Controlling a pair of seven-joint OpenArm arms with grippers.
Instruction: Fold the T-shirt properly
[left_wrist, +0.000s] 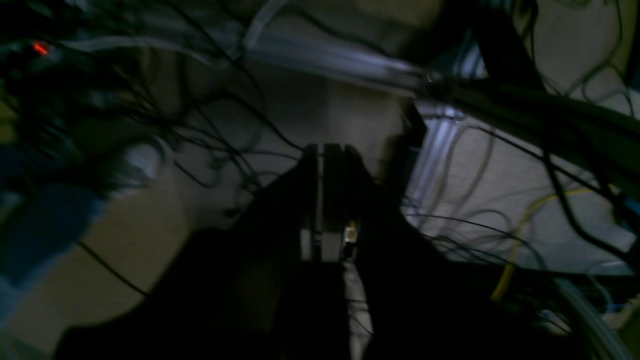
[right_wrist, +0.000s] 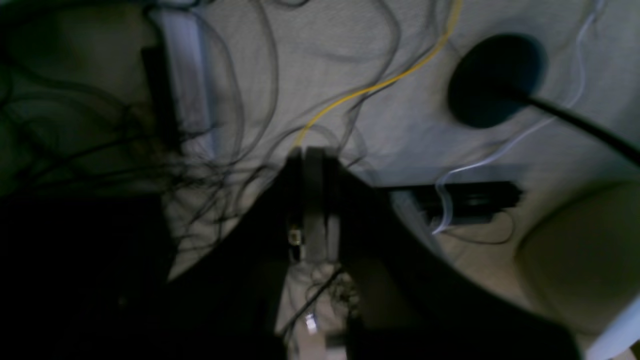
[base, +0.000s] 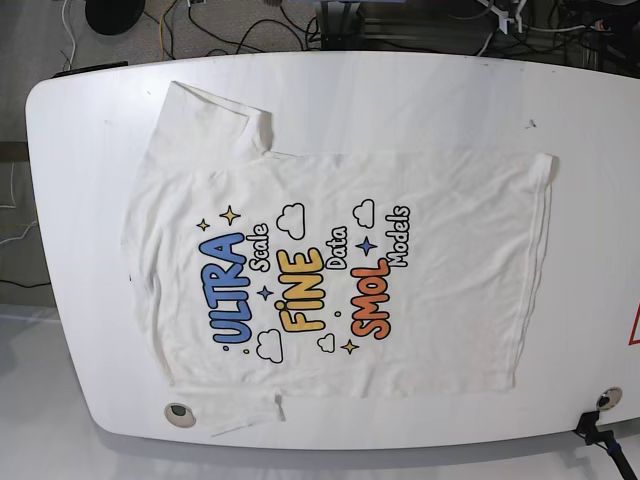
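Both pincers, the left gripper (left_wrist: 327, 150) and the right gripper (right_wrist: 312, 152), are pressed together on nothing. Past their tips lie only floor cables (right_wrist: 380, 85). Neither is near the T-shirt (base: 330, 270), flat on the white table (base: 400, 85). One sleeve (base: 245, 415) lies close to the edge, so a fold might go crooked.

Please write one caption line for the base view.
Printed T-shirt lies spread flat, unfolded, on the white table; no gripper visible.
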